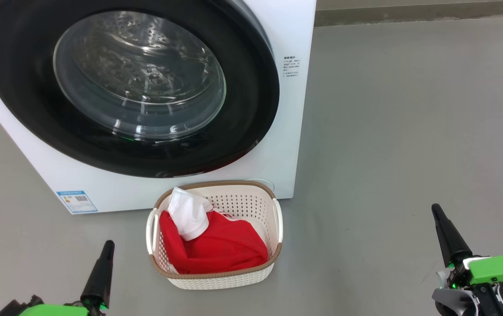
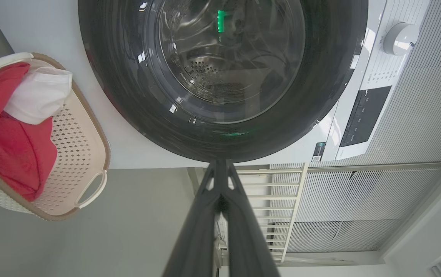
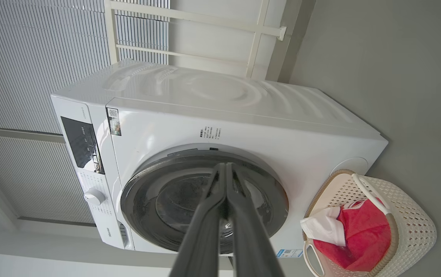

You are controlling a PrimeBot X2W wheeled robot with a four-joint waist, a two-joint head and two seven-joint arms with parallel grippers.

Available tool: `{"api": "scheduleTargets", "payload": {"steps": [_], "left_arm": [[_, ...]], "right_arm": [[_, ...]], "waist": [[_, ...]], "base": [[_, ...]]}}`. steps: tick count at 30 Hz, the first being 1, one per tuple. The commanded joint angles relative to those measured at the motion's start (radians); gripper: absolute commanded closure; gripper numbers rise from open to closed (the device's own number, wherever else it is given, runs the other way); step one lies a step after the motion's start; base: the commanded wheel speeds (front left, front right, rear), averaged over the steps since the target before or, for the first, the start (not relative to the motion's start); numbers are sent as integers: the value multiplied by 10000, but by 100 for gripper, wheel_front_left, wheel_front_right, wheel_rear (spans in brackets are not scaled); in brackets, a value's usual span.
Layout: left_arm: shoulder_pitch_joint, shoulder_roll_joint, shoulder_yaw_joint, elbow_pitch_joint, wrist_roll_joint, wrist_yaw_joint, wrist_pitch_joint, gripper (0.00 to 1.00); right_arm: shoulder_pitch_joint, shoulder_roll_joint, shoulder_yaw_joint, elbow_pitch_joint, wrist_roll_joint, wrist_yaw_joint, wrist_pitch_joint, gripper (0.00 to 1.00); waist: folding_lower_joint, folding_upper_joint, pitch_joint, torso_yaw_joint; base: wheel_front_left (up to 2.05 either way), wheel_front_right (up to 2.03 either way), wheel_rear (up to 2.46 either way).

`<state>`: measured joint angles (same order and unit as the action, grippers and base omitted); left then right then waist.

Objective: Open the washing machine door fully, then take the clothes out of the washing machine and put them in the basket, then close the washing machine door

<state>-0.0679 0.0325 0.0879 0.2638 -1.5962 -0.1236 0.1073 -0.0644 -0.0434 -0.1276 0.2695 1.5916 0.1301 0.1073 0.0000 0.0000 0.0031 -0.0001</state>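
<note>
**Door shut, laundry in the basket, both claws empty**

The big white front-loading washing machine point(image 1: 288, 145) stood at the far left on the grey floor point(image 1: 387, 131). Its large round door with a glossy black rim and bulging clear glass point(image 1: 139, 74) lay flush against the front, apparently closed. Only bare perforated steel drum showed through the glass, so the unloading looked done. The small cream perforated plastic basket with a brown woven-look rim point(image 1: 239, 202) sat just in front of the machine's lower right corner, near enough for a short carry from the drum. The bright red garments with a white part point(image 1: 220, 250) were heaped inside it, the white piece poking above the rim. The left claw point(image 1: 108, 245) and right claw point(image 1: 435, 210) were clenched on nothing. They sat low and near on either side, well apart from basket and door, likely parked because the task looked complete.
</note>
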Motion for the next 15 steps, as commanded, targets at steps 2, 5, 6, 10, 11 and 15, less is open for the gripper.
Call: {"api": "scheduleTargets", "payload": {"steps": [2,5,6,10,11,15], "left_arm": [[-402,177,262,-182,-121,-71,62,100],[-402,177,262,-183,-121,-71,62,100],[-402,177,262,-183,-122,-71,62,100],[-402,177,261,-183,-122,-71,62,100],[-402,177,261,-183,-122,-71,62,100],[-402,177,261,-183,-122,-71,61,100]], "right_arm": [[-436,-68,127,-247,160,6,68,100],[-436,-68,128,-247,161,6,68,100],[-436,-68,128,-247,161,6,68,100],[-436,-68,129,-247,162,6,67,100],[-436,-68,129,-247,162,6,67,100],[-436,-68,130,-247,163,6,66,100]], "waist": [[0,0,0,1],[0,0,0,1],[0,0,0,1],[0,0,0,1],[0,0,0,1],[0,0,0,1]], "base": [[0,0,0],[0,0,0],[0,0,0],[0,0,0],[0,0,0],[0,0,0]]}}
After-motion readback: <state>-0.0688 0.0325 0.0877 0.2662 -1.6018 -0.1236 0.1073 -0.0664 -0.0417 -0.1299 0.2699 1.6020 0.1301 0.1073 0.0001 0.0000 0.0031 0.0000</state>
